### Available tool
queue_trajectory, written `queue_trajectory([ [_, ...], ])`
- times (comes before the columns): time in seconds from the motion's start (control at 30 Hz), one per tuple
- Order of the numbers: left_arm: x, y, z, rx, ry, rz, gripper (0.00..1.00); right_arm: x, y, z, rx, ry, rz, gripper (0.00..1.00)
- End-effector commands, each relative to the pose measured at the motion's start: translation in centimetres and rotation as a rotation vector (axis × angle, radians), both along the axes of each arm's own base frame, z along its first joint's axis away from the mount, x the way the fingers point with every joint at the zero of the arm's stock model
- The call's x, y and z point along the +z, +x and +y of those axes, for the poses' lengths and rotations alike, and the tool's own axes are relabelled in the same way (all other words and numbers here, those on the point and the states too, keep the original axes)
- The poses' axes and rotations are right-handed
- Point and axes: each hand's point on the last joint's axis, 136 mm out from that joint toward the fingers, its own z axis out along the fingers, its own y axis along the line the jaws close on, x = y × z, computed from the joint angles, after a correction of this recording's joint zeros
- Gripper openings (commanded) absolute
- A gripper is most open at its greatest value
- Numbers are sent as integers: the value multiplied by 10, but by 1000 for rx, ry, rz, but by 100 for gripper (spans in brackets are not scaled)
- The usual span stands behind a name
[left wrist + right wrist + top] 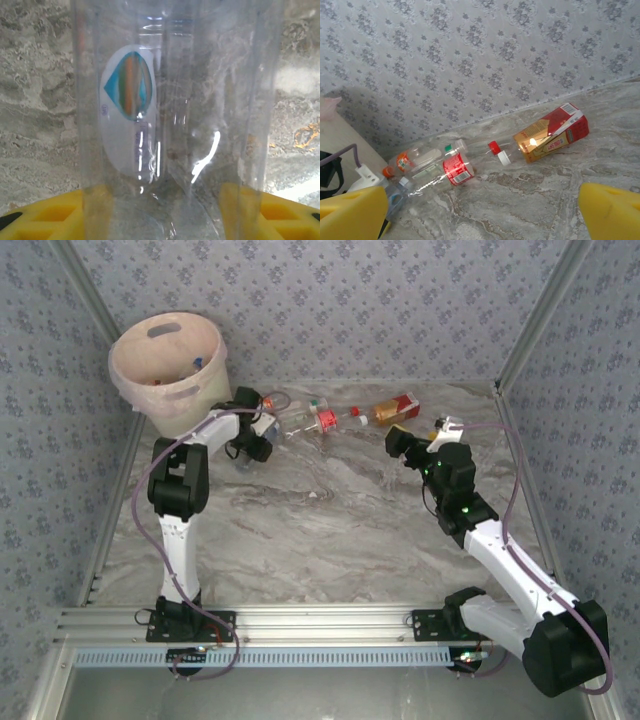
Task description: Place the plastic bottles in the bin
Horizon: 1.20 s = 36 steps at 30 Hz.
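Floral-papered walls point(350, 300), seemingly marble tabletop point(330, 530)

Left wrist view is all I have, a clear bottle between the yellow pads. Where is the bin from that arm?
Observer: The bin stands in the far left corner, close beside the left gripper that is closing on your clear bottle.
Operator: What's left on the table?
Observer: A row lies along the far wall, among it a red-labelled bottle and a red and gold carton, both on their sides.
Operator: And the other arm?
Observer: The right gripper is open and empty, facing that row from the right end.
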Motion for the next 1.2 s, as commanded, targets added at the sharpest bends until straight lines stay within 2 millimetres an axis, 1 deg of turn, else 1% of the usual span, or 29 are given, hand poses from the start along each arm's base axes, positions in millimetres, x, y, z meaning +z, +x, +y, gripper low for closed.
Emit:
queue_trajectory([
  [0.0, 8, 0, -4, 4, -20, -35, 55, 15, 1, 19, 102, -25, -48, 100],
  [0.1, 15, -1, -3, 14, -30, -59, 53, 17, 0, 37, 182, -51, -60, 100],
  [0.23, 27, -6, -2, 45, -53, -93, 52, 15, -4, 69, 310, -107, -68, 100],
  [0.33, 33, -12, 0, 74, -68, -102, 52, 16, -7, 86, 359, -151, -82, 100],
  [0.43, 39, -20, 0, 96, -84, -114, 51, 15, -8, 96, 385, -181, -89, 100],
  [0.6, 62, -33, -6, 121, -142, -170, 51, 12, -8, 103, 400, -197, -83, 100],
  [0.8, 98, -50, -21, 129, -246, -258, 51, 9, -5, 109, 415, -193, -76, 100],
  [0.9, 122, -57, -27, 109, -282, -314, 51, 10, -1, 110, 408, -201, -80, 100],
  [1.03, 160, -61, -34, 84, -356, -402, 52, 14, 4, 108, 380, -197, -102, 100],
  [1.17, 207, -63, -41, 48, -430, -499, 52, 19, 6, 109, 376, -182, -124, 100],
])
